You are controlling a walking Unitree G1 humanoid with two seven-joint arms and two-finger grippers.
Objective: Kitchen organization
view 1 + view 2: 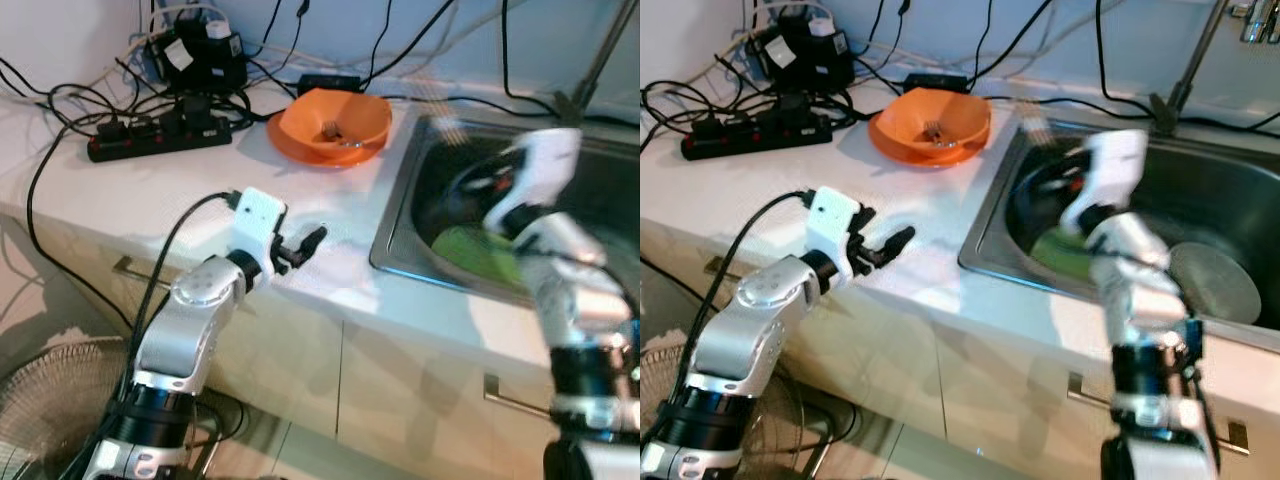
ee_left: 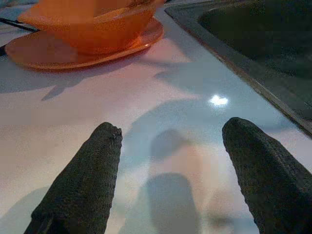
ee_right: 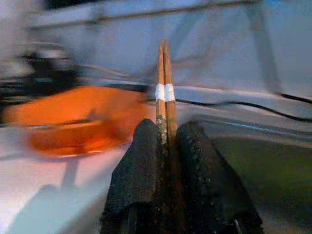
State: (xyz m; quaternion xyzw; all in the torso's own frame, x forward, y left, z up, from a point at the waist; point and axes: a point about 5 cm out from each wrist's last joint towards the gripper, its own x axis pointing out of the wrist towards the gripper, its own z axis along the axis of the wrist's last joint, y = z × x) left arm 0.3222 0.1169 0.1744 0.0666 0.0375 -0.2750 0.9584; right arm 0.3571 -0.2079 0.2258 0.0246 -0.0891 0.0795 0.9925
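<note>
My right gripper (image 3: 165, 130) is shut on a pair of wooden chopsticks (image 3: 163, 78) joined by a white band; they stick out past the fingertips. The right arm (image 1: 1120, 240) is blurred and reaches over the steel sink (image 1: 395, 215), with the chopsticks pointing toward the back wall, to the right of the orange bowl (image 1: 335, 120). That bowl stands on an orange plate on the white counter (image 1: 150, 190) and has small items inside. My left gripper (image 1: 305, 245) is open, with nothing between its fingers, low over the counter near its front edge. The same bowl (image 2: 92, 24) lies ahead of it.
In the sink lie a green item (image 1: 480, 255) and a round grey plate (image 1: 1215, 280). A black power strip (image 1: 160, 135) with tangled cables sits at the back left. The faucet (image 1: 590, 60) rises behind the sink. A fan (image 1: 40, 400) stands on the floor at left.
</note>
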